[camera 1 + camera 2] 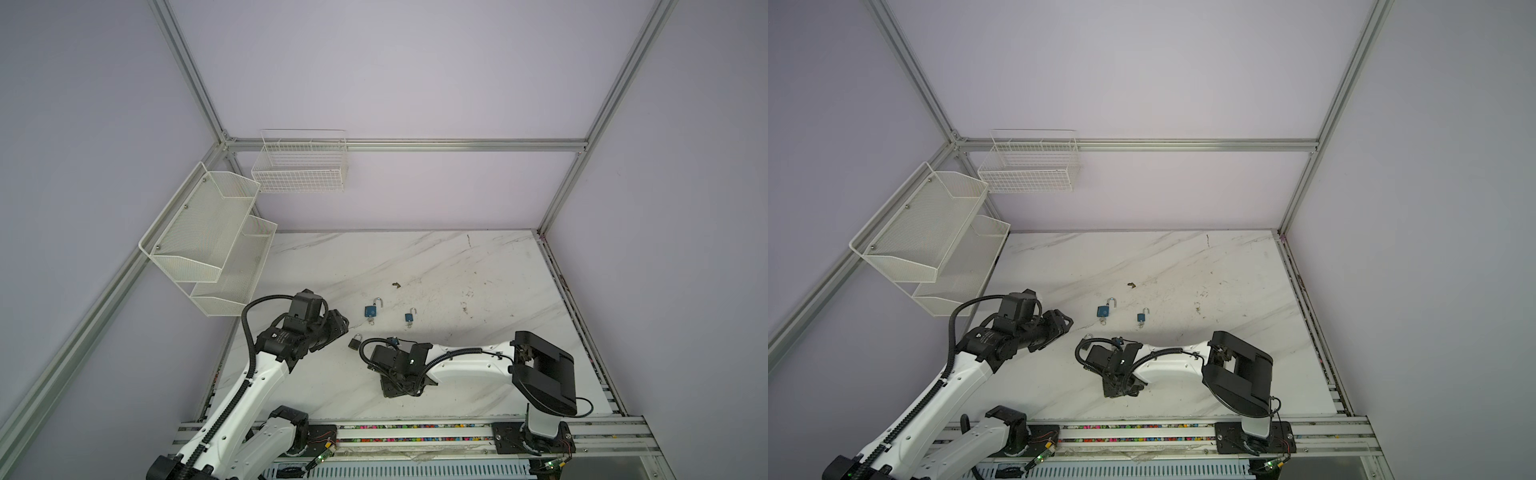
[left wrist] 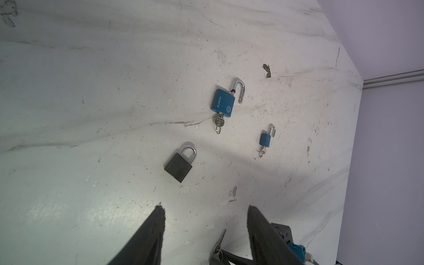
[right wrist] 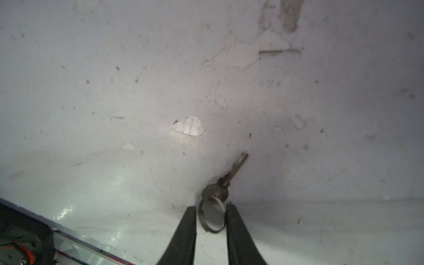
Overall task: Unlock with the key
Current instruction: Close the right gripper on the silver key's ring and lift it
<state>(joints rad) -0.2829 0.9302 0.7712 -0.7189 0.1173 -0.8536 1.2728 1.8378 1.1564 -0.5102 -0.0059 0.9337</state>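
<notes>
Containers 1st: wire basket (image 1: 299, 180) hangs on back wall. 2-tier mesh shelf (image 1: 195, 232) hangs on side wall beyond L arm. Only wire, mesh & wall show through both. All locks & keys lie on table (image 1: 457, 270), well apart from both containers.

Key (image 3: 229, 176) lies flat on table w/ its ring (image 3: 200, 216), blade pointing away from R gripper (image 3: 211, 206). R gripper sits low over table, jaws narrowed w/ ring btwn them. One finger looks to touch ring, other is a sliver off, so can't tell if pinch is made. In both top views key is hidden under R wrist, near front of table.

L gripper (image 2: 205, 208) hovers, jaws part open, bare table btwn tips.

Black lock (image 2: 179, 167) lies flat, shackle shut, just ahead of L gripper's tips. In both top views it sits btwn the 2 grippers, and in a top view (image 1: 1088, 338) it is partly behind R arm's cable.

Farther back:
- Big blue lock (image 2: 223, 103), shackle swung open, 2nd key (image 2: 219, 121) in its base.
- Small blue lock (image 2: 265, 140) beside it but apart, also open, 3rd key (image 2: 262, 151) in its base.
- Brown scrap (image 1: 396, 284) on table beyond them.
</notes>
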